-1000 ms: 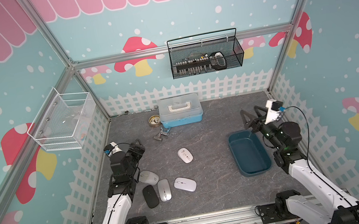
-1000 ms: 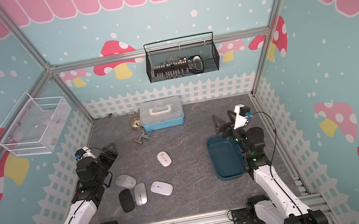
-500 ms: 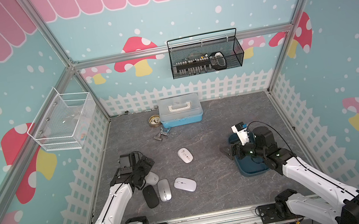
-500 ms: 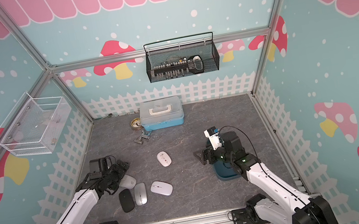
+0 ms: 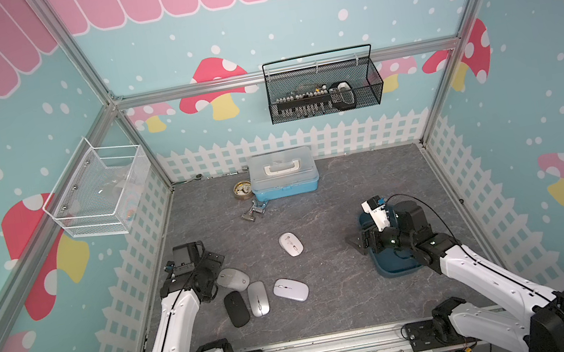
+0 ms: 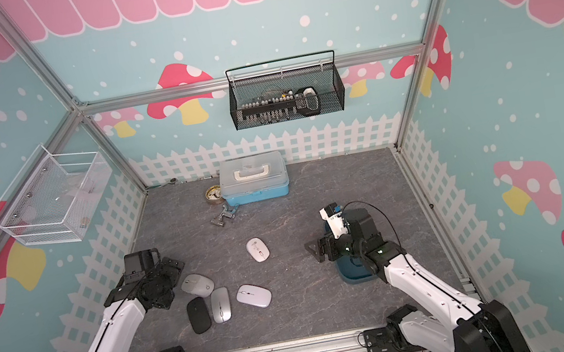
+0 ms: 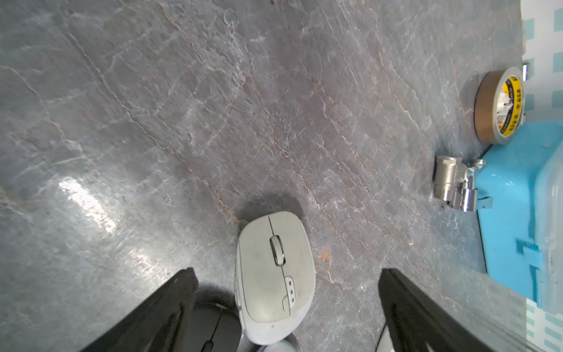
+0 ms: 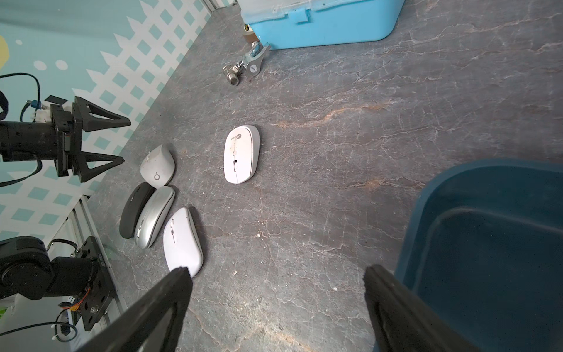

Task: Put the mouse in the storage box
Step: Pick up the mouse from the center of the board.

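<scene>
- Three walls [image 5: 285, 21] in view: teal, with pink scallops, red mushrooms and a white fence print at the base. A black wire basket [image 5: 324, 90] hangs on the back one, a white wire basket [image 5: 101, 191] on the side one.
- Flat table [image 5: 334, 195], dark grey, stone-veined, glossy.
- Dark teal storage box [image 8: 487, 243], shallow with rounded corners, on the robot's right side. The right arm partly hides it in both top views.
- At the back, a light-blue case [image 5: 285, 180] with clear lid and white handle.
- Wide-open right gripper [image 8: 275, 269], holding nothing, over bare table just beside the storage box rim.
- Wide-open left gripper [image 8: 125, 140], holding nothing, just beside the grey mouse [image 7: 274, 268]. In the left wrist view that mouse lies between the fingers; no contact seen.
- The grey mouse is matte and scuffed, with a scroll wheel. Clustered with it are a black mouse [image 5: 236, 308], a silver mouse [image 5: 258, 299] against the black one, and a white mouse [image 5: 291, 289].
- A second white mouse [image 5: 291, 244] lies alone mid-table.
- All five are well apart from the storage box.
</scene>
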Robot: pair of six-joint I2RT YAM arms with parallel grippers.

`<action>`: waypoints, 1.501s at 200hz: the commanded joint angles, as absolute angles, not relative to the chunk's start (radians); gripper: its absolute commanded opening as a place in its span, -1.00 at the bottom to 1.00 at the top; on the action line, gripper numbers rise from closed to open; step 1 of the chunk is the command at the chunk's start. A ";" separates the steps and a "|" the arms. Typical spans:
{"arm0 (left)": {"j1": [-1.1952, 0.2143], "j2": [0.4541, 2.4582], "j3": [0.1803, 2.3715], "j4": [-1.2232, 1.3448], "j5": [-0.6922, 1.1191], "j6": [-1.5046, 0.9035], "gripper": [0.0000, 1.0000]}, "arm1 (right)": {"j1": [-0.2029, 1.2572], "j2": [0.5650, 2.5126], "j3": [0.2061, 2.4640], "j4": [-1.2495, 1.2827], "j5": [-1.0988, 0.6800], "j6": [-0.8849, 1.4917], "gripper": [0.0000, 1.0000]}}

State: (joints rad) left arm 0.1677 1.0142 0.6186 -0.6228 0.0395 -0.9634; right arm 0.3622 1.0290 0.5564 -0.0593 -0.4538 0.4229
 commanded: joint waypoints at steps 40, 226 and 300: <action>0.062 1.103 0.648 -0.686 0.028 -1.039 0.99 | 0.371 1.058 0.555 -0.056 -0.482 0.420 0.93; -0.115 1.482 0.783 -0.686 -0.103 -1.113 0.79 | 0.376 1.056 0.545 -0.060 -0.460 0.426 0.94; -0.127 1.516 0.771 -0.670 -0.115 -1.089 0.47 | 0.376 1.025 0.521 -0.037 -0.458 0.428 0.94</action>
State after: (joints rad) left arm -0.1253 1.4895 0.7673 -0.6926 -0.1104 -1.1011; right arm 0.3683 1.0454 0.5362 -0.0521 -0.4633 0.4236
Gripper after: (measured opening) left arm 0.770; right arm 0.970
